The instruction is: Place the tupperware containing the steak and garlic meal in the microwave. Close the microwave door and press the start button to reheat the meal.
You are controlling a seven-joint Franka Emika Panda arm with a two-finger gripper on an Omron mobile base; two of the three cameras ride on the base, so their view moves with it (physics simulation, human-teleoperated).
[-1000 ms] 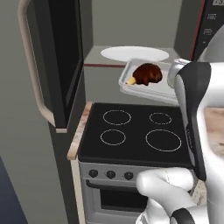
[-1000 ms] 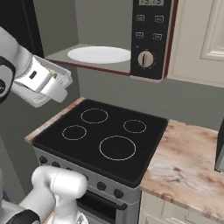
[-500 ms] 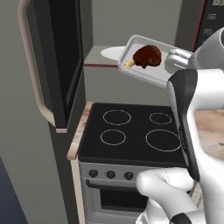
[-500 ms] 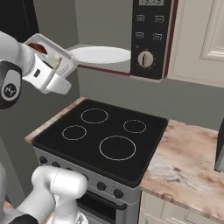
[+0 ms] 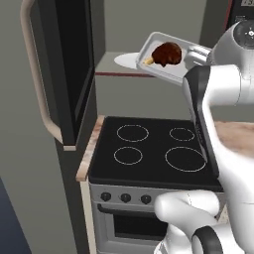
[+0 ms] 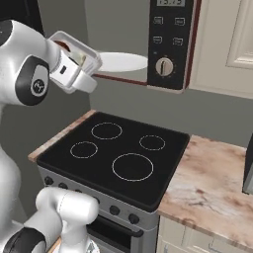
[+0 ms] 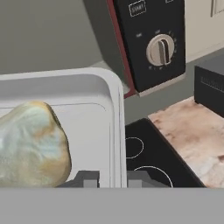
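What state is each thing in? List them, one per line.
Translucent grey-white rectangular tupperware tray: lifted, tilted, held at its rim.
Dark reddish-brown steak lump: in the tray.
Pale garlic bulb: in the tray.
Pincer: shut on the tray's rim.
Glossy black microwave door: open.
Round white microwave plate: bare.
Black glass stovetop: nothing on it.

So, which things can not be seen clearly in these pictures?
- Right base view: the steak and garlic meal, hidden by the tupperware wall and the hand.
- Left base view: the gripper, partly hidden behind the arm.
- Right base view: microwave panel labels, too small.
- Left base view: microwave door, top cut off.
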